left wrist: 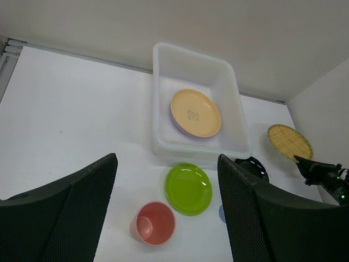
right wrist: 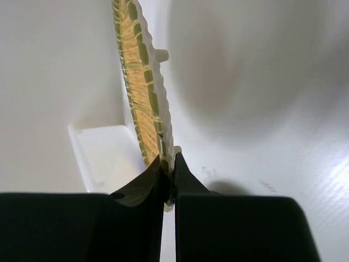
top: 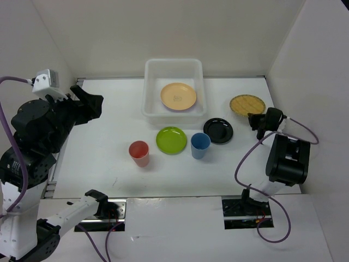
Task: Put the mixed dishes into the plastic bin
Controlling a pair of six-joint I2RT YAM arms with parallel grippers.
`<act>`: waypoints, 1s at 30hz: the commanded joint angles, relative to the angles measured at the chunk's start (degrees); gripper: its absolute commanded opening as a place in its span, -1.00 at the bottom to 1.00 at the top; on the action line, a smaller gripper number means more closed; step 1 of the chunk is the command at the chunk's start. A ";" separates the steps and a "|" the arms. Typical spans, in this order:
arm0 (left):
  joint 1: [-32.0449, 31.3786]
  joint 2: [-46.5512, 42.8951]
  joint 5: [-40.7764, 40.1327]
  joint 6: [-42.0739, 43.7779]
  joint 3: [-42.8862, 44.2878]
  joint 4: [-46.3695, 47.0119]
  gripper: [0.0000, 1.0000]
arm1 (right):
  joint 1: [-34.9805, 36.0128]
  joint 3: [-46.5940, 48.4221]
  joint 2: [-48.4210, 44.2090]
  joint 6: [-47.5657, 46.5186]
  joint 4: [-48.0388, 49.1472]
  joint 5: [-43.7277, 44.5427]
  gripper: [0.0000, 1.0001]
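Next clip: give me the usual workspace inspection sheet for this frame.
Surface: white table, no spills seen.
Job's things: peach plate inside plastic bin; green plate, red cup, blue cup, black plate on table before it; woven disc at right.
Clutter: nothing seen.
Grippers: left gripper open, holding nothing; right gripper shut on woven disc's rim.
Cables: purple cables loop along both arms.
Surroundings: white walls on three sides.

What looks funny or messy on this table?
Nothing is spilled or broken. One thing stands out: the right hand is pinching the tan woven disc by its rim, out to the right of the plastic bin.
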 commanded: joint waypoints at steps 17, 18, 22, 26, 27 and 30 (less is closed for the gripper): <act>0.32 -0.74 0.91 0.52 -1.24 2.33 0.62 | 29.49 35.71 3.85 -16.61 -11.05 -9.38 -1.00; 0.32 -0.75 0.91 0.52 -1.24 2.33 0.62 | 30.64 37.29 5.69 -17.57 -11.66 -10.08 -1.00; 0.32 -0.75 0.91 0.52 -1.24 2.33 0.62 | 35.74 45.99 13.61 -19.60 -16.32 -8.27 -1.00; 0.32 -1.27 0.91 0.52 -1.77 1.80 0.62 | 38.56 51.10 20.54 -21.88 -21.84 -5.18 -1.00; 0.32 -1.27 0.91 0.52 -1.77 1.80 0.62 | 38.56 51.98 21.35 -22.67 -22.39 -4.21 -1.00; 0.32 -1.27 0.91 0.52 -1.77 1.80 0.62 | 39.09 54.70 24.07 -23.29 -23.88 -2.71 -1.00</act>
